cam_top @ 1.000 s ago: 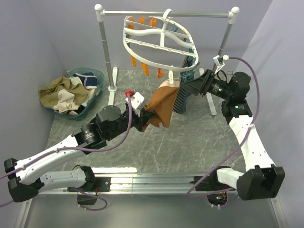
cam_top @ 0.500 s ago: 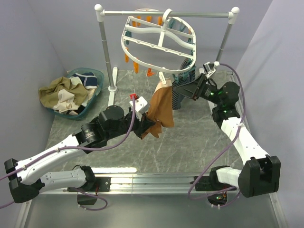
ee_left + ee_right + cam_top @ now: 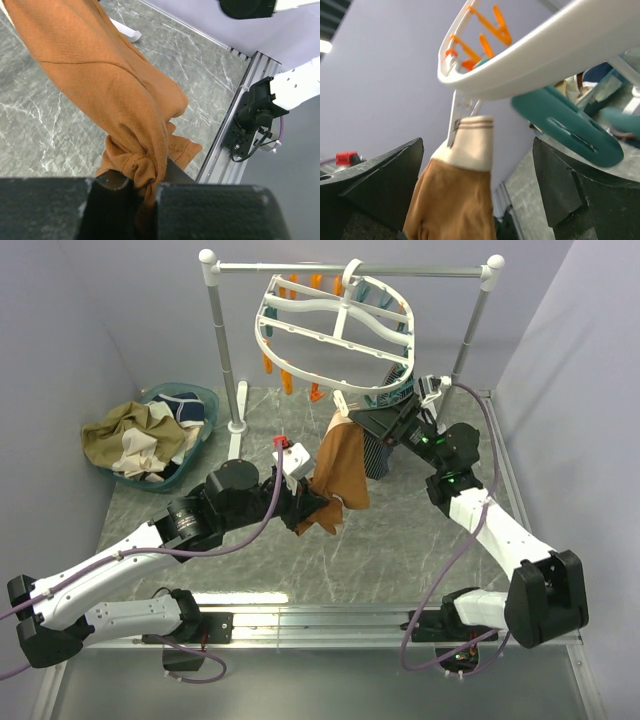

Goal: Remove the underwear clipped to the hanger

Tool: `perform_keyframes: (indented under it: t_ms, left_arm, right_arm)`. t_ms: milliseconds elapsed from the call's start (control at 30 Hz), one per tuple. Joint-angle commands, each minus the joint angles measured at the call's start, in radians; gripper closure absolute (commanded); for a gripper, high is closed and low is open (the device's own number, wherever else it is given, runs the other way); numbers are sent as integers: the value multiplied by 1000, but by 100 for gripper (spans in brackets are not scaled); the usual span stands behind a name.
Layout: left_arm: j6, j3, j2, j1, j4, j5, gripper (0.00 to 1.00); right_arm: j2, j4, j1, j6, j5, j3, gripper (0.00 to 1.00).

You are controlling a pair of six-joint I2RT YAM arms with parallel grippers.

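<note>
The white oval hanger [image 3: 335, 335] hangs by its hook from the metal rail, with orange and teal clothespins on its rim. Tan-brown underwear [image 3: 340, 465] with a cream waistband [image 3: 472, 142] hangs from a white clip at the hanger's near edge. My left gripper [image 3: 318, 508] is shut on the lower hem of the tan-brown underwear [image 3: 135, 170]. My right gripper [image 3: 372, 418] is open just below the hanger's rim [image 3: 530, 75], its jaws on either side of the clipped waistband. Dark striped underwear [image 3: 380, 452] hangs behind it.
A teal basket [image 3: 200, 400] at the back left holds several removed garments. The rail stand's posts [image 3: 222, 345] rise at the back left and back right. A teal clothespin [image 3: 570, 127] hangs close to my right gripper's right finger.
My right gripper has moved left under the hanger's rim to the clipped waistband. The hanger has swung and tilted. My left gripper has kept its hold on the tan-brown underwear, shifting slightly.
</note>
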Motion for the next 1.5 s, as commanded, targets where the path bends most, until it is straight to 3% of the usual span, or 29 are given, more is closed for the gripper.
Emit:
perform_keyframes:
  t_ms: [0, 400, 733, 833, 1267, 1467]
  left_arm:
    - [-8, 39, -3, 0, 21, 47, 100]
    - [6, 39, 35, -2, 25, 83, 100]
    - [8, 22, 29, 0, 33, 71, 100]
    - [8, 18, 27, -2, 35, 70, 100]
    - [18, 42, 29, -2, 22, 79, 100]
    - [18, 44, 34, 0, 24, 91, 100]
  right_arm:
    - [42, 158, 21, 75, 98, 40, 4]
    - [100, 192, 78, 118, 184, 115, 11]
    - [129, 197, 88, 120, 176, 153, 32]
    - [149, 185, 93, 126, 150, 173, 34]
    - [109, -170, 110, -12, 109, 235, 28]
    - [59, -225, 133, -18, 151, 209, 35]
